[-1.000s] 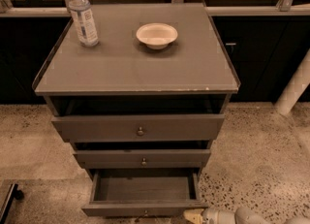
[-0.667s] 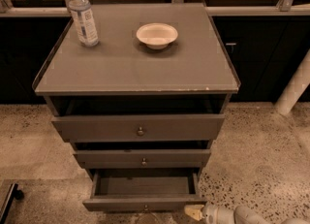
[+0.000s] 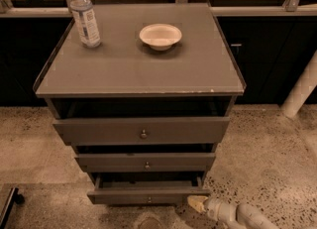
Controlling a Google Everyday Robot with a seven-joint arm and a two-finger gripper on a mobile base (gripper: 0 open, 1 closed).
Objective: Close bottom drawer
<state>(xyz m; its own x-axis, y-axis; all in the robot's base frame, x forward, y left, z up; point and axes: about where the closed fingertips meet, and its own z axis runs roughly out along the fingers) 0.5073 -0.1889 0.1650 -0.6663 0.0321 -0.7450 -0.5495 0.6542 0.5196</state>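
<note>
The grey-brown cabinet (image 3: 138, 69) has three drawers. The bottom drawer (image 3: 148, 196) is the lowest one, with a narrow front and a small round knob (image 3: 149, 200). It stands pulled out a short way, with a thin strip of its inside showing. My gripper (image 3: 196, 203) is at the bottom right, its pale tip against the right end of the bottom drawer's front, with the grey arm (image 3: 237, 215) running off to the lower right. The middle drawer (image 3: 146, 162) and top drawer (image 3: 143, 130) stand slightly out.
A water bottle (image 3: 84, 16) stands at the cabinet top's back left and a white bowl (image 3: 160, 35) at its back middle. A white pole (image 3: 302, 86) leans at the right. The floor is speckled stone. A dark object (image 3: 7, 205) lies at the lower left.
The bottom drawer has slid in a good way; less of its inside shows. My gripper has moved in with its front.
</note>
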